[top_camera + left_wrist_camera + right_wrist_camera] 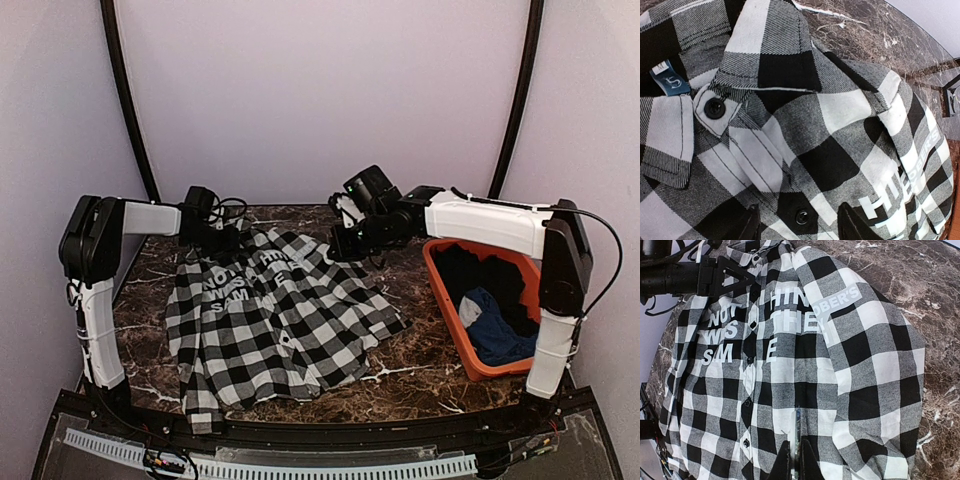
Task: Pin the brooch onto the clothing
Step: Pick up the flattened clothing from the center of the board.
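Evidently nothing is pinned yet: my right gripper (796, 455) is clamped on a thin silvery sliver, likely the brooch (798, 422), over the checked flannel shirt (865, 370); my left gripper (800, 227) stands jaws apart at its placket.

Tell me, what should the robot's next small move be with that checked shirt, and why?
Probably close the left gripper on the shirt by its collar: its fingers straddle the fabric there, apart. That would steady the cloth for the right gripper, shut on what looks like the brooch.
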